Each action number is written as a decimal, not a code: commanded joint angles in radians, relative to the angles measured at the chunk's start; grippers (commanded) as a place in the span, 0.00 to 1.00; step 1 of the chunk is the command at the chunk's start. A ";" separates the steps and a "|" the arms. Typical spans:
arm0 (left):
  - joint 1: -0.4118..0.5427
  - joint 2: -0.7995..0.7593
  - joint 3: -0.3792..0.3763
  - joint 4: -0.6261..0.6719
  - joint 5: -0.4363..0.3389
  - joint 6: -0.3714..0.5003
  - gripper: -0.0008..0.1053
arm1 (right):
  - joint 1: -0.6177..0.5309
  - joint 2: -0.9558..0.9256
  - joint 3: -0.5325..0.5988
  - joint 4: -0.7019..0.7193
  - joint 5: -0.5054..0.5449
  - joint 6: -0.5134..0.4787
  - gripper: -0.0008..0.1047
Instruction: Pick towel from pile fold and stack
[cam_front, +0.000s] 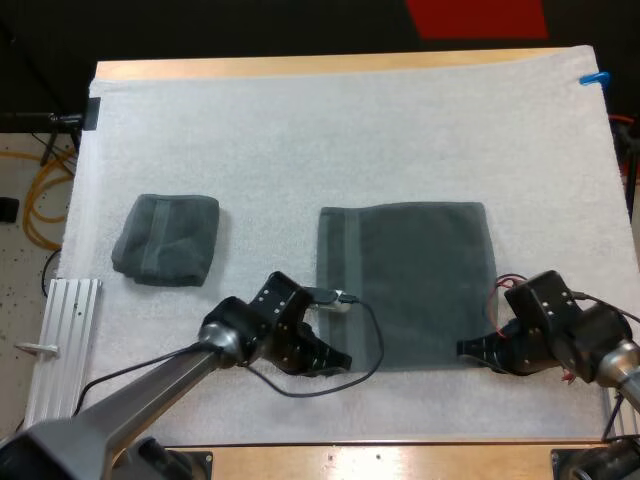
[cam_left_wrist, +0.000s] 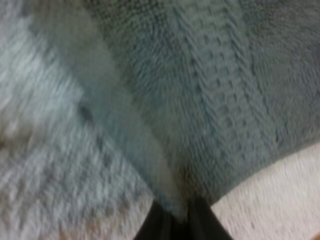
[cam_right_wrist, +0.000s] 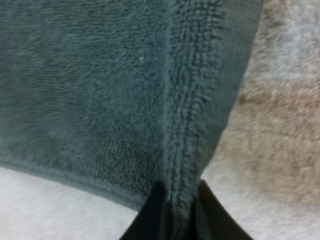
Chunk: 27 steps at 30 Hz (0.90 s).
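A dark grey-green towel (cam_front: 405, 283) lies spread flat on the white mat, right of centre. My left gripper (cam_front: 343, 357) is at its near left corner, fingers (cam_left_wrist: 160, 222) shut on the towel's edge (cam_left_wrist: 170, 165). At the near right corner my right gripper (cam_front: 468, 348) pinches the hem (cam_right_wrist: 182, 150) between its fingertips (cam_right_wrist: 152, 212). A second towel (cam_front: 166, 238), folded into a small bundle, rests on the mat at the left.
The white mat (cam_front: 330, 130) covers most of the wooden table (cam_front: 300, 66). A grey metal rail (cam_front: 62, 340) lies along the mat's near left edge. Open mat stretches behind both towels.
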<state>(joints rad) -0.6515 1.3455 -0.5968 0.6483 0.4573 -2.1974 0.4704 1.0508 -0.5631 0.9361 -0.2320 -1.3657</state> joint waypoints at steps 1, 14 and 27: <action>-0.006 -0.035 0.000 0.048 -0.016 0.022 0.01 | 0.000 -0.030 -0.001 0.013 -0.020 0.001 0.01; 0.005 -0.244 0.000 0.120 -0.019 0.004 0.01 | 0.000 -0.155 -0.001 -0.020 -0.041 0.149 0.01; 0.301 -0.050 0.000 -0.259 0.166 -0.054 0.01 | -0.002 0.100 -0.001 -0.448 -0.020 0.371 0.01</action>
<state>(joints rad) -0.3485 1.3011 -0.5968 0.4053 0.6099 -2.2439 0.4704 1.1584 -0.5631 0.5034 -0.2526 -0.9987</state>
